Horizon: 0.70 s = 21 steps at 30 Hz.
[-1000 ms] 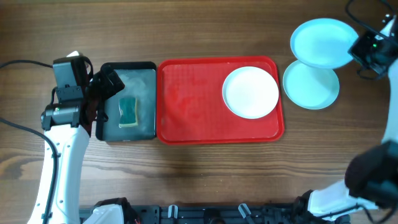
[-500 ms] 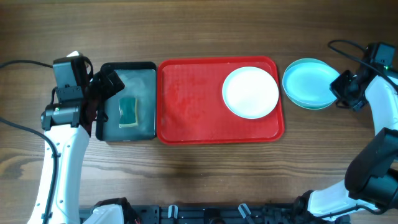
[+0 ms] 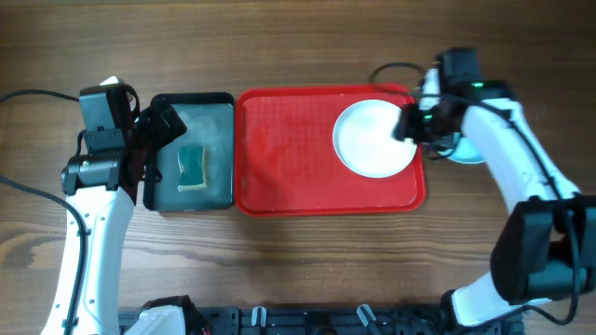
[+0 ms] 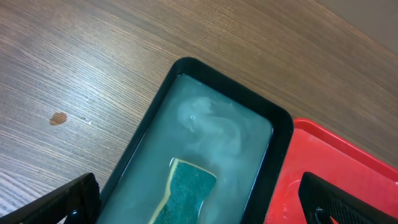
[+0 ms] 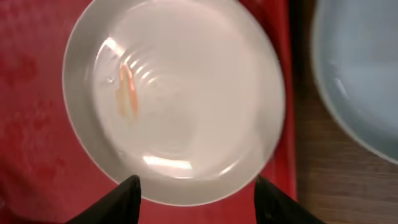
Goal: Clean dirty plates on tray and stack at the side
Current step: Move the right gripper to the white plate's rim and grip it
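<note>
A white plate [image 3: 368,140] lies at the right end of the red tray [image 3: 279,149]. Seen from the right wrist, the plate [image 5: 174,93] carries an orange-red smear [image 5: 127,90]. My right gripper [image 3: 410,123] hovers over the plate's right rim, open and holding nothing. Its fingertips [image 5: 127,199] straddle the near rim of the plate. Pale blue plates [image 3: 466,154] sit on the table just right of the tray, mostly hidden under my right arm; one rim [image 5: 367,74] shows in the right wrist view. My left gripper [image 3: 158,154] is wide open over the black tray.
A black tray [image 3: 219,102] of cloudy water holds a green sponge [image 3: 192,166] and sits against the red tray's left side. In the left wrist view the sponge [image 4: 186,193] lies between my open fingers. A small brown spot [image 4: 58,117] marks the wood.
My right arm lowered the blue plate onto the other blue plate beside the tray, let go, and swung left over the white plate. The left arm has not moved.
</note>
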Each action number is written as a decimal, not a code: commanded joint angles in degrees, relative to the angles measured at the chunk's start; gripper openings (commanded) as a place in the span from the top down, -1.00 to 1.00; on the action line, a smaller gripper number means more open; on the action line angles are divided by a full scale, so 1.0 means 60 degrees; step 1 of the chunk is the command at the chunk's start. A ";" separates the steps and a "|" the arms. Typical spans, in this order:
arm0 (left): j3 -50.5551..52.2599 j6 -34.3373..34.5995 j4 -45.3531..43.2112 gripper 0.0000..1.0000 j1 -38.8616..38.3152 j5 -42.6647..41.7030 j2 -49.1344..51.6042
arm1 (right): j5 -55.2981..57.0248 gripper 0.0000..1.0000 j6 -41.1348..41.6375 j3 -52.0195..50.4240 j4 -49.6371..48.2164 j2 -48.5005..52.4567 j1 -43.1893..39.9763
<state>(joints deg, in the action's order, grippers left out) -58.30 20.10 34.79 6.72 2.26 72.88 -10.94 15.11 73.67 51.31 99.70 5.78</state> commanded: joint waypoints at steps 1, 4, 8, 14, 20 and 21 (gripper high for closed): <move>-0.0106 0.0091 -0.0004 -1.00 0.0026 -0.0040 0.0007 | 0.0229 -0.08 0.0127 0.0138 -0.0270 0.0044 0.1162; -0.0106 0.0091 -0.0004 -1.00 0.0026 -0.0040 0.0007 | 0.0189 0.53 0.0310 0.0138 -0.1177 0.0073 0.2481; -0.0106 0.0087 -0.0004 -1.00 0.0026 -0.0040 0.0007 | 0.1497 0.28 0.0670 0.0138 -0.2739 0.0685 0.3781; -0.0106 0.0091 -0.0004 -1.00 0.0026 -0.0040 0.0007 | 0.2688 0.22 0.0670 0.0138 -0.3337 0.2127 0.4222; -0.0106 0.0091 -0.0004 -1.00 0.0026 -0.0040 0.0007 | 0.1872 0.24 0.0750 0.0142 -0.3428 0.2346 0.4222; -0.0106 0.0091 -0.0004 -1.00 0.0026 -0.0040 0.0007 | 0.1195 0.23 0.0743 0.0142 -0.3439 0.2346 0.4222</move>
<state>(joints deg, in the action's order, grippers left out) -58.30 20.10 34.79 6.72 2.26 72.90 2.59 18.83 73.67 30.81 113.58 31.05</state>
